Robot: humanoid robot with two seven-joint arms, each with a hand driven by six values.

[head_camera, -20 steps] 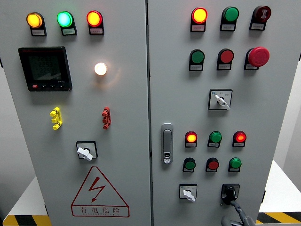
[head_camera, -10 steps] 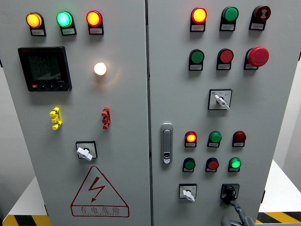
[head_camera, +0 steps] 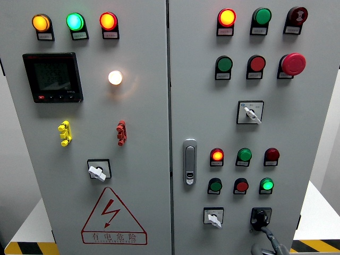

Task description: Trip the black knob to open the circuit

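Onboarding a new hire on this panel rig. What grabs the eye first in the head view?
Probably the glowing white lamp on the left door, under the lit amber, green and red lights. Next, the big red mushroom button at upper right and the red lightning warning triangle at lower left. The black knob sits low on the right door, with a grey robot hand just below it.

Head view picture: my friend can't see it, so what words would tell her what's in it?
A grey robot hand reaches up from the bottom right to a black knob low on a grey electrical cabinet. The cabinet doors carry red, green and yellow lights, white switches, a red emergency button and a lightning warning triangle.
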